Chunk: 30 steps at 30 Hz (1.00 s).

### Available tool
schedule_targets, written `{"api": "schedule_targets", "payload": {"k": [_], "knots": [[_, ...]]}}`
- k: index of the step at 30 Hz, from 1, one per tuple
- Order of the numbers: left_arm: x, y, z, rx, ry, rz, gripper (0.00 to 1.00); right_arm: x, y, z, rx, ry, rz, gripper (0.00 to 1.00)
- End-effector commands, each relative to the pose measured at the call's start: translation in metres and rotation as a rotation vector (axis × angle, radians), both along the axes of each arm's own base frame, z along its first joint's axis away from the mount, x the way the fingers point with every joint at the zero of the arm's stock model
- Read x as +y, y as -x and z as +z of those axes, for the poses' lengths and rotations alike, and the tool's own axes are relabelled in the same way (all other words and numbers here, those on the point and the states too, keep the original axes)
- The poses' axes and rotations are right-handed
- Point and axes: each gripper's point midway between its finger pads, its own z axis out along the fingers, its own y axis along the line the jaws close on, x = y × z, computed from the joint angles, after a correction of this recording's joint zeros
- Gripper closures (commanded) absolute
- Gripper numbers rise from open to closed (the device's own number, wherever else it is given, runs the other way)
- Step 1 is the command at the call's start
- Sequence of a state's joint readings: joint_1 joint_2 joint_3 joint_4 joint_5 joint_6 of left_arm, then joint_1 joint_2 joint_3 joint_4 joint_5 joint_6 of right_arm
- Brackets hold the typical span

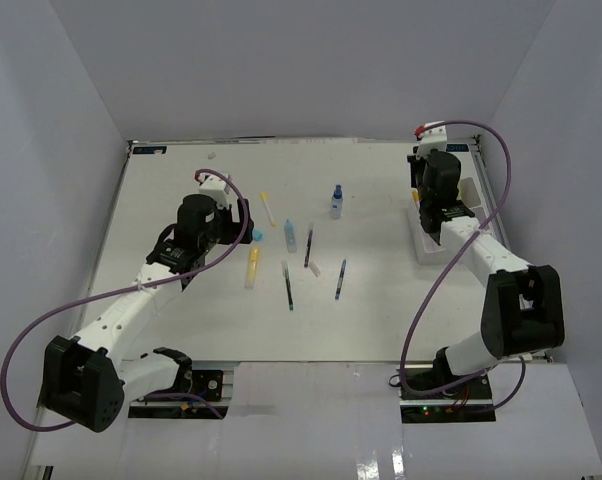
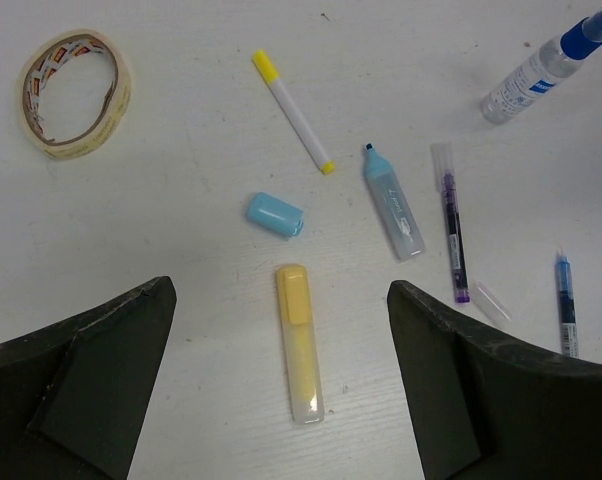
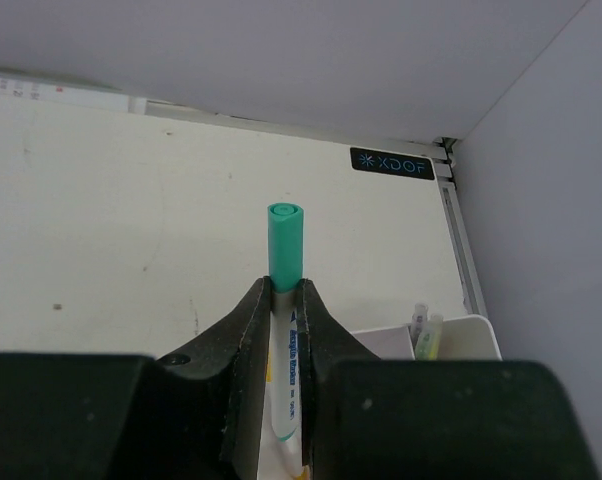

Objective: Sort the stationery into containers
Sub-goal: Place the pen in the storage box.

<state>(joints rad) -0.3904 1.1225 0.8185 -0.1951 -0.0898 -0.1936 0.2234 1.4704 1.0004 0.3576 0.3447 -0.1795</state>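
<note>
Teal-capped marker (image 3: 284, 240) is pinched in the right end effector (image 3: 284, 292), cap poking past the tips, white organizer box (image 3: 461, 332) at lower right. Left end effector (image 2: 281, 290) gapes wide above a yellow highlighter (image 2: 299, 345) on the tabletop (image 2: 181, 180), tape roll (image 2: 76, 93) upper left.

Setting: robotics lab test cell. Flat white tabletop (image 1: 381, 320) boxed in by plain pale grey panel walls (image 1: 311, 60) on left, far and right sides. White-and-black left arm (image 1: 131, 300) and right arm (image 1: 481, 260) bolted at near edge, trailing looped purple cables (image 1: 21, 350). Exposed control boards (image 1: 436, 408) with lit LEDs at bases. Small black XDOF label (image 3: 392, 164), far right corner.
</note>
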Motion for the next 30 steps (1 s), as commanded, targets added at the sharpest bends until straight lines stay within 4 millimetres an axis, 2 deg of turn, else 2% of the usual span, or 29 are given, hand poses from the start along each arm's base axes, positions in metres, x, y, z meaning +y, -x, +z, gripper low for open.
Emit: {"api": "schedule_targets", "payload": {"k": [1,3,6,9,10,13,17,20,22,23,24,26,29,30], "knots": [[-0.001,-0.003,0.007,-0.021,-0.004,-0.002,0.02,-0.004,-0.016,0.007,-0.074,0.069,0.047,0.92],[-0.001,-0.004,0.006,-0.017,-0.01,-0.002,0.02,-0.008,-0.019,0.0,-0.073,0.063,0.043,0.92],[-0.001,-0.005,0.002,-0.008,-0.015,-0.006,0.02,-0.009,-0.022,-0.03,-0.014,0.05,0.054,0.92],[-0.002,-0.005,0.001,-0.004,-0.017,-0.006,0.02,-0.012,-0.021,-0.044,-0.001,0.045,0.043,0.92],[-0.001,-0.005,0.0,-0.001,-0.018,-0.006,0.02,-0.013,-0.019,-0.055,0.02,0.046,0.037,0.92],[-0.002,-0.005,0.001,-0.003,-0.017,-0.008,0.02,-0.019,-0.014,-0.07,0.044,0.044,0.01,0.88],[-0.003,-0.005,0.001,-0.003,-0.014,-0.013,0.02,-0.023,-0.006,-0.078,0.058,0.042,-0.015,0.83],[-0.004,-0.005,0.002,-0.005,-0.01,-0.015,0.02,-0.024,0.0,-0.075,0.05,0.035,-0.017,0.78],[-0.005,-0.004,0.003,-0.005,-0.005,-0.018,0.02,-0.024,0.004,-0.066,0.032,0.028,-0.014,0.67],[-0.005,-0.004,0.003,-0.004,-0.003,-0.019,0.02,-0.024,0.006,-0.065,0.03,0.027,-0.012,0.58],[-0.005,-0.004,0.002,-0.002,-0.002,-0.022,0.02,-0.024,0.008,-0.058,0.017,0.026,-0.009,0.41],[-0.006,-0.004,0.003,-0.005,0.0,-0.024,0.02,-0.023,0.011,-0.055,0.028,0.032,0.001,0.34],[-0.007,-0.003,0.006,-0.008,0.019,-0.02,0.02,-0.021,0.021,-0.035,-0.006,0.009,0.015,0.3],[-0.009,-0.002,0.006,-0.005,0.037,-0.025,0.02,-0.022,0.028,-0.02,-0.039,-0.004,0.017,0.29]]}}
